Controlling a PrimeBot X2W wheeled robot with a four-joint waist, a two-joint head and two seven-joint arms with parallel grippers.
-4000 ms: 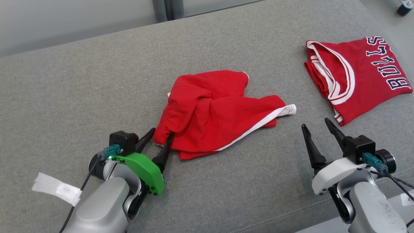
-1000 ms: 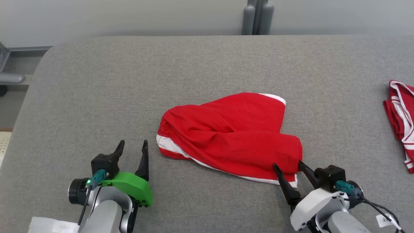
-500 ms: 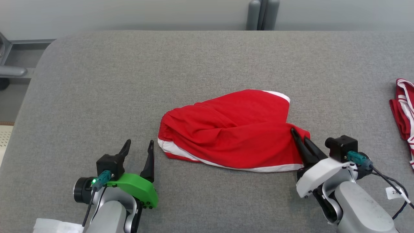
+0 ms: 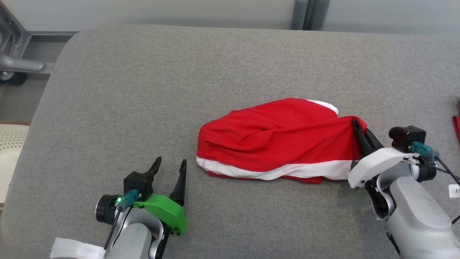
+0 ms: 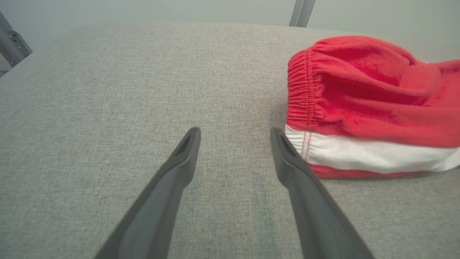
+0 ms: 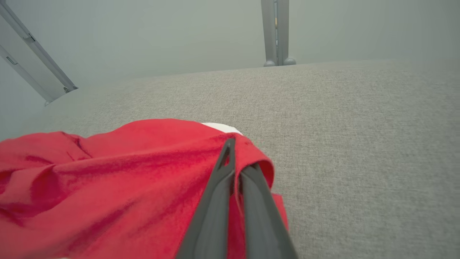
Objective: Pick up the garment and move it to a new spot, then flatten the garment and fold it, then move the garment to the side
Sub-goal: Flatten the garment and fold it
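The garment (image 4: 276, 142) is a pair of red shorts with white trim, lying rumpled across the middle of the grey padded surface (image 4: 143, 90). My right gripper (image 4: 359, 128) is shut on its right end, pinching a fold of red cloth (image 6: 248, 158) and lifting that edge slightly. The elastic waistband (image 5: 300, 90) faces left, with a white stripe (image 5: 359, 154) along the near side. My left gripper (image 4: 169, 165) stands open just left of the waistband, nothing between its fingers (image 5: 235, 135), its right finger close beside the white hem.
A sliver of another red garment (image 4: 456, 127) shows at the right edge. A metal frame (image 4: 18, 54) and a cream perforated chair (image 4: 9, 144) stand beyond the surface's left end. A grey post (image 4: 309, 14) rises behind the far edge.
My right gripper closed on the shorts' right end and pulled it to the right, stretching the cloth out. The head camera has panned left. The left gripper stays open.
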